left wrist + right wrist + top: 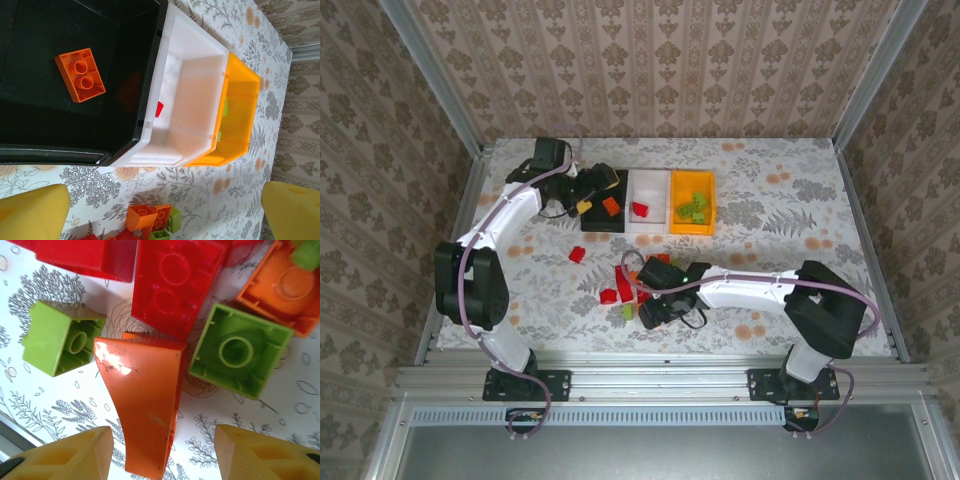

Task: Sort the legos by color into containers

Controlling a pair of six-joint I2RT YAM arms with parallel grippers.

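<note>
Three containers stand in a row at the back: black (603, 222), white (650, 185) and orange-yellow (708, 205). One orange lego (80, 75) lies in the black bin (30, 30). A red lego (159, 109) is in the white bin (192, 75), and light green ones (692, 208) are in the orange-yellow bin (240, 90). My left gripper (588, 198) hangs open over the black bin's left side, nothing between its fingers (30, 210). My right gripper (165, 455) is open, low over the loose pile (642, 280), straddling a curved orange lego (145, 400) with a gap on each side.
Around the curved piece lie two green bricks (62, 337) (240, 355), a red brick (175, 285) and an orange brick (285, 290). A lone red brick (577, 255) sits left of the pile. Wallpapered walls and metal rails enclose the floral table (790, 220).
</note>
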